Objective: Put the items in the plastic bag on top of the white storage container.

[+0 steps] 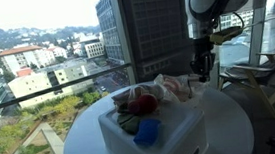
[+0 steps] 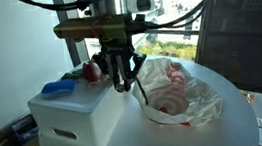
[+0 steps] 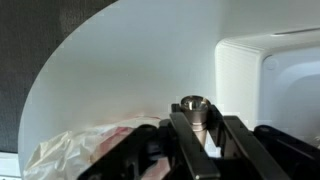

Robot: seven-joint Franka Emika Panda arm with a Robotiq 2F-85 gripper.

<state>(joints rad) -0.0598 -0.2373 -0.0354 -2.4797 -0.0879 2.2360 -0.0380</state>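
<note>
table: round white top point(image 1: 232, 129) in a high room.
container: white box point(image 1: 168, 135), nearest in an exterior view, standing on the table.
on top: blue item point(image 1: 147, 132) at the near end, red item point(image 1: 140, 104) behind it.
bag: crumpled clear plastic point(image 2: 179, 97) on the table just beside the container, pink and red things inside.
gripper: point(image 2: 122, 84) points down between container and bag; it is partly open and most likely holds a small item.
windows: point(image 1: 35, 56) farthest, city outside.

It looks like a high-floor office: tall windows point(image 1: 48, 30) in the left of the frame show city buildings point(image 1: 31, 58) far below, behind a round white desk point(image 1: 230, 121).
</note>
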